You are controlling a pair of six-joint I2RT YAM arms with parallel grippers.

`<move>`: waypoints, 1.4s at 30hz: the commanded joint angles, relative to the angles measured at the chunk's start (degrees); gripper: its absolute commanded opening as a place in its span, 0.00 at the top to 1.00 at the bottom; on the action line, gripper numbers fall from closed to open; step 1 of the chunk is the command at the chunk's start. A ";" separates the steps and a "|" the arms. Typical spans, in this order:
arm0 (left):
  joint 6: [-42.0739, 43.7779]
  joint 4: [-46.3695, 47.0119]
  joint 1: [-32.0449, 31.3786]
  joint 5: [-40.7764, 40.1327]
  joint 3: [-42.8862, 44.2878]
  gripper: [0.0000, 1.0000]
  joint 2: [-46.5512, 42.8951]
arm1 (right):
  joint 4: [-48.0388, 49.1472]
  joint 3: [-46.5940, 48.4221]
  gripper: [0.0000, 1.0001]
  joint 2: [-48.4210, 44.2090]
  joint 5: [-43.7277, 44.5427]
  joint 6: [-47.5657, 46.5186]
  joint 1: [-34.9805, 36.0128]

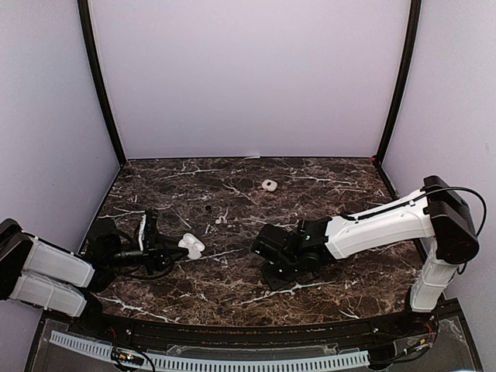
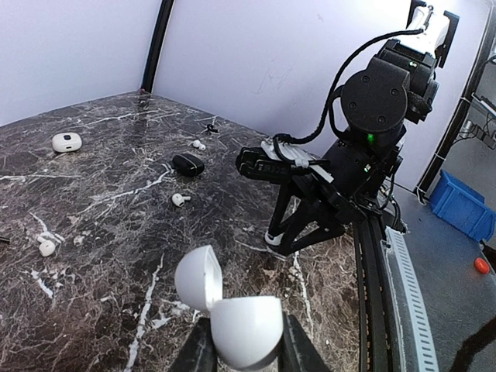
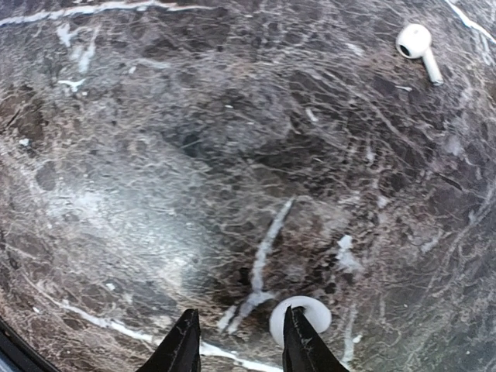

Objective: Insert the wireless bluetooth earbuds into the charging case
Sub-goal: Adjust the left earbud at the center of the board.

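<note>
Earbud (image 3: 301, 318) (white, maybe touching) lies just outside the right gripper (image 3: 240, 316).

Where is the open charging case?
The case is clamped in the left end effector, low in the left wrist view, at the left side of the marble table.

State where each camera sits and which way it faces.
Top external: above and behind the bases, looking down on the marble table; left arm and right arm show.
Left wrist: low over the table, facing across it toward the right arm; left claw shut on the open charging case.
Right wrist: straight down at the table; open right claw, a white earbud.
Shared: top external and left wrist both show that case.
</note>
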 commanded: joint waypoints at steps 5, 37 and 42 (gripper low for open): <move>-0.07 1.19 0.08 0.13 -0.04 0.81 -1.11 | -4.25 1.78 0.66 0.78 3.88 1.95 0.58; -0.36 1.34 0.01 0.71 0.32 0.81 0.14 | -4.89 -4.64 0.78 -1.35 2.24 3.56 0.58; -0.37 1.40 0.04 0.77 0.45 0.81 0.31 | -4.81 -6.32 0.78 -2.88 1.32 3.97 0.66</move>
